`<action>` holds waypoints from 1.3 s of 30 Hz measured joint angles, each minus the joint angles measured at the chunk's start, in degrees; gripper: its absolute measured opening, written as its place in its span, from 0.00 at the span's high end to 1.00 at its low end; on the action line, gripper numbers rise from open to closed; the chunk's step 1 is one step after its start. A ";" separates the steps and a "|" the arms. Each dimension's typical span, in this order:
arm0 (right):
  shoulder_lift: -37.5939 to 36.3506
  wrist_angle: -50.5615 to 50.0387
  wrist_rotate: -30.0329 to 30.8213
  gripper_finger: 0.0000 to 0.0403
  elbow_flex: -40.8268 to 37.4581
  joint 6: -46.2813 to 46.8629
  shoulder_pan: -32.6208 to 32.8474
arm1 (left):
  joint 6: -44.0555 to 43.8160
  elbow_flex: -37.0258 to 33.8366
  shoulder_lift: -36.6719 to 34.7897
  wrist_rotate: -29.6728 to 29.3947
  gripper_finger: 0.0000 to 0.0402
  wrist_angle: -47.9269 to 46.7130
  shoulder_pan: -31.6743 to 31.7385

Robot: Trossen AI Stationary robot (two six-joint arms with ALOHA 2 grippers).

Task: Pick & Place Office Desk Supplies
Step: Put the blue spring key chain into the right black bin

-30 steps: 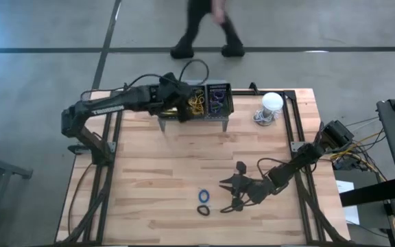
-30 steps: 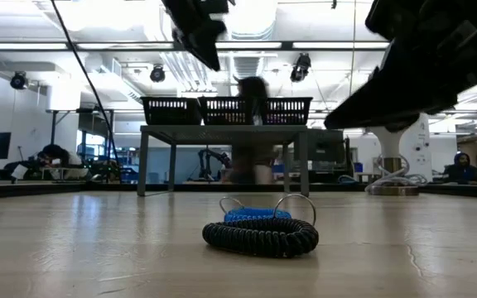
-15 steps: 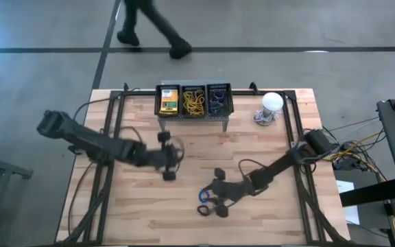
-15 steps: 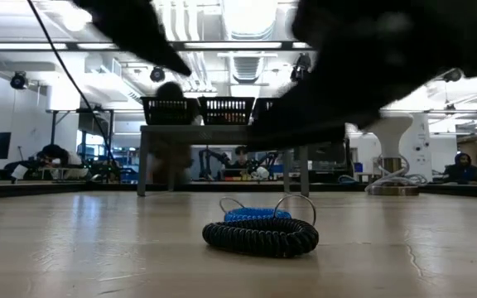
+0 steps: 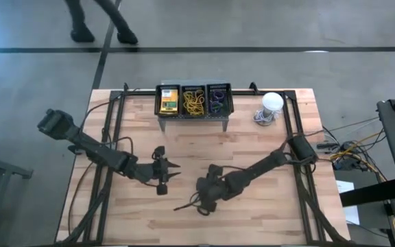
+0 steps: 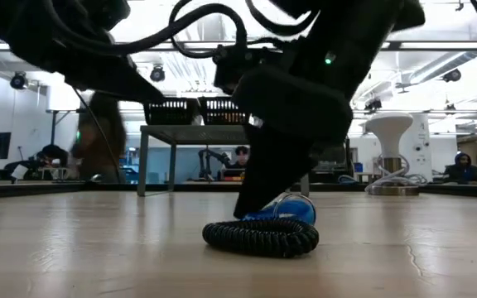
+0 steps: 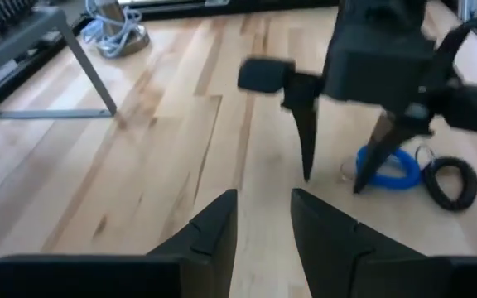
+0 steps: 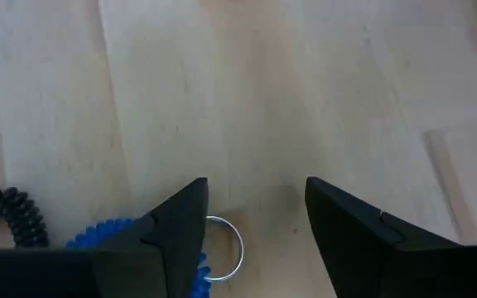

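A blue coil loop (image 7: 397,177) with a metal ring (image 8: 232,245) lies flat on the table near the front. A black coil loop (image 6: 259,236) lies beside it. My right gripper (image 7: 334,180) stands open over the blue coil, fingers pointing down, one fingertip (image 7: 363,182) at the coil's edge. My left gripper (image 5: 170,171) hovers open and empty left of it. On the grey stand (image 5: 194,118) at the far edge sit crayon boxes (image 5: 169,101), yellow rubber bands (image 5: 195,103) and purple loops (image 5: 218,101). My right gripper comes at the blue coil from above. One finger (image 7: 373,153) stands at the coil's left rim (image 7: 369,175) and the other on bare wood beside it. I cannot tell whether the finger touches the coil. The coil lies flat on the table.
A white dome-shaped object (image 5: 271,104) stands at the far right. A person's legs (image 5: 98,24) show on the floor beyond the far edge. Bare wood lies between the stand and the grippers.
My left gripper has left the stand at the far edge and come down toward the table's middle, left of the loops. My right gripper has gone toward the table's left edge and now stands over the blue coil. The person beyond the table has walked left.
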 joint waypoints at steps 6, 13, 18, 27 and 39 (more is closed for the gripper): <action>-2.31 -4.96 2.06 0.56 2.20 2.43 1.85 | 0.04 -0.35 0.00 0.02 0.71 -1.21 0.00; -3.68 -4.69 -1.86 0.55 0.07 8.18 3.45 | 0.05 -0.34 0.00 0.04 0.71 -2.78 -0.10; -3.36 -4.28 -2.82 0.53 -2.74 9.43 4.16 | 0.07 -0.34 0.00 0.04 0.71 -3.25 -0.13; -3.66 -1.27 -1.22 0.73 -6.12 5.85 4.25 | 0.05 -0.34 0.00 0.07 0.71 -3.25 -0.13; -13.18 -7.20 14.67 0.95 -3.06 -1.78 2.22 | -1.53 -2.23 0.00 0.07 0.71 -2.20 -0.13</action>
